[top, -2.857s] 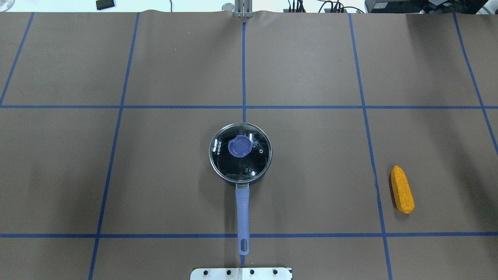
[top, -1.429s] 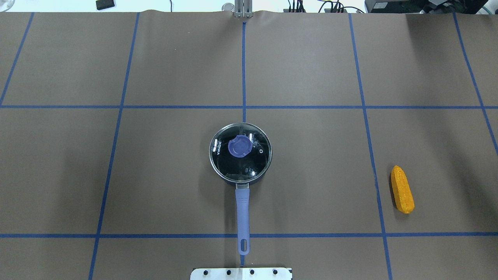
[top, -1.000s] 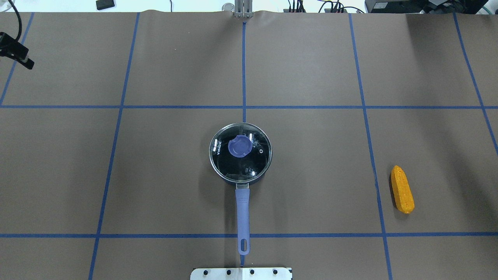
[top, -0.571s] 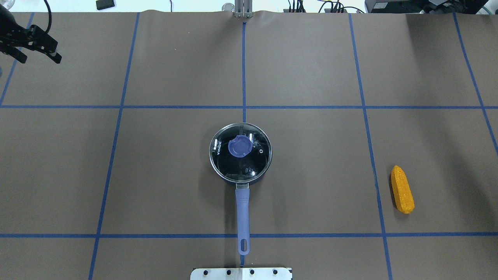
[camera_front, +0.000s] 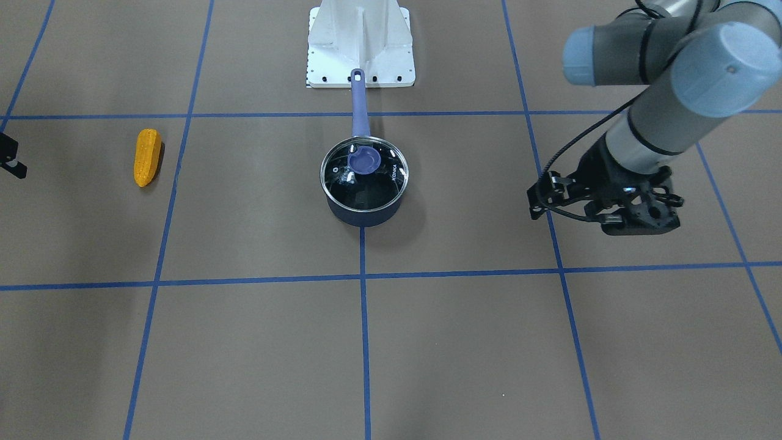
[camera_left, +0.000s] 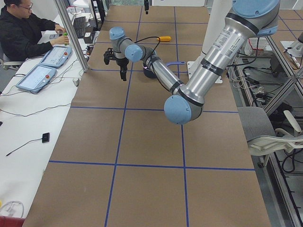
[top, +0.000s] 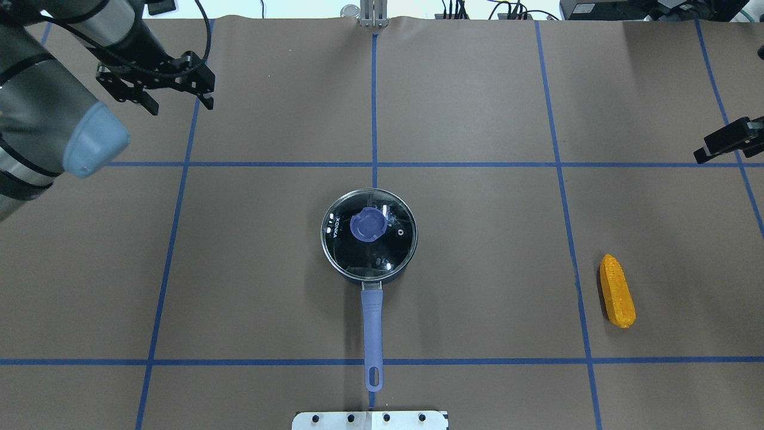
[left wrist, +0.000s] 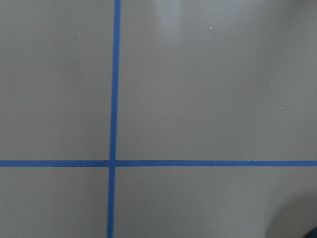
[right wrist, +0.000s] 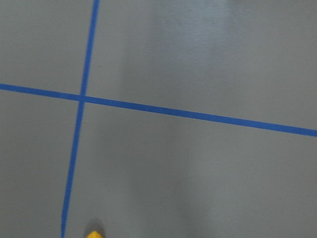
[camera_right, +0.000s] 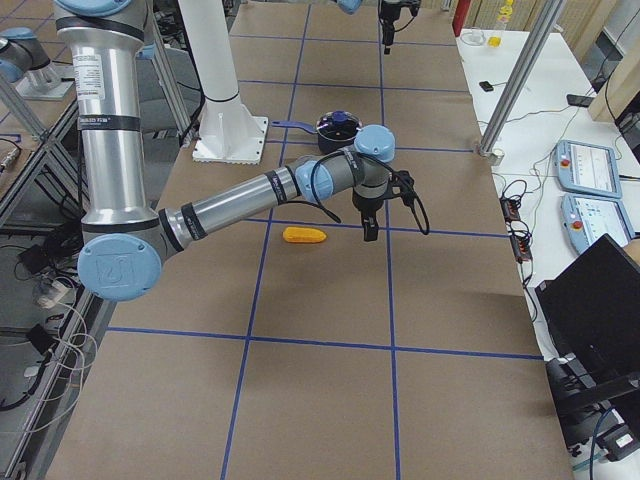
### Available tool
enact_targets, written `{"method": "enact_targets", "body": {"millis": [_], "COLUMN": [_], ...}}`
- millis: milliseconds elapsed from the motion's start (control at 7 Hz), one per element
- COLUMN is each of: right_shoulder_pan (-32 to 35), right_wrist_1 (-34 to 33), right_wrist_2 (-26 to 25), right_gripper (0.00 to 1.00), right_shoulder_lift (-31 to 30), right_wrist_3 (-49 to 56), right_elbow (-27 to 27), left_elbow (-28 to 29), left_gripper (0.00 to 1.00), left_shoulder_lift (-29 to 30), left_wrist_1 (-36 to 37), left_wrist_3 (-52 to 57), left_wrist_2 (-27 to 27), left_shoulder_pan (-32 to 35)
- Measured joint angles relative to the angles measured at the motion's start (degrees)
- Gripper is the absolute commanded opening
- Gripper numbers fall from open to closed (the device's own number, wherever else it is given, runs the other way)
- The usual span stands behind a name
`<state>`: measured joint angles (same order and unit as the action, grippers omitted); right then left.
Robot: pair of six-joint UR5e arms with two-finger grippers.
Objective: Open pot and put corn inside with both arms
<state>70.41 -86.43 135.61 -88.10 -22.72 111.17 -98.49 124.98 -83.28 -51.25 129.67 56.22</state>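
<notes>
The pot [top: 369,234] stands mid-table with its glass lid and purple knob [top: 367,226] on, and its lavender handle [top: 372,325] points toward my base. It also shows in the front view [camera_front: 365,181]. The corn [top: 617,291] lies on the mat at the right, also seen in the front view [camera_front: 147,156]; its tip shows in the right wrist view [right wrist: 94,234]. My left gripper [top: 179,101] hangs open and empty over the far left, well away from the pot. My right gripper [top: 725,140] is half in view at the right edge, beyond the corn; I cannot tell its jaws.
The brown mat carries a blue tape grid [top: 374,164]. The white base plate [top: 370,420] sits at the near edge behind the pot handle. An operator [camera_left: 23,33] sits at a side desk with tablets [camera_left: 35,78]. A metal clamp [top: 371,15] stands at the far edge.
My left arm has come in from the left edge and swung right over the far left of the table. My right gripper has entered at the right edge. Pot and corn have not moved.
</notes>
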Motion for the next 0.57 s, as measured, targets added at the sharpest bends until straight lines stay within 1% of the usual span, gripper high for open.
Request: {"method": "enact_targets", "body": {"millis": [143, 286, 429, 571], "right_shoulder_pan": [-2.78, -5.81, -8.2, -10.09], "right_wrist_1": [4.82, 10.15, 14.02, 15.82], "right_wrist_2": [-1.18, -3.22, -4.54, -5.19], "right_gripper": [1.0, 1.0, 1.0, 1.0], "right_shoulder_lift": [-1.42, -3.77, -5.65, -6.79], "right_wrist_3": [-4.33, -8.0, -11.21, -13.48], "right_elbow": [0.18, 0.2, 0.15, 0.09], "left_elbow": [0.12, 0.24, 0.31, 0.34], "left_gripper": [1.0, 1.0, 1.0, 1.0], "left_shoulder_lift": [2.63, 6.1, 9.23, 11.4], "left_wrist_1": [0.88, 3.86, 6.86, 8.49], "left_wrist_3": [-3.62, -5.84, -7.32, -8.71], "left_wrist_2": [-1.69, -3.52, -5.43, -6.99], "left_shoulder_pan": [-2.8, -5.44, -7.9, -10.25]}}
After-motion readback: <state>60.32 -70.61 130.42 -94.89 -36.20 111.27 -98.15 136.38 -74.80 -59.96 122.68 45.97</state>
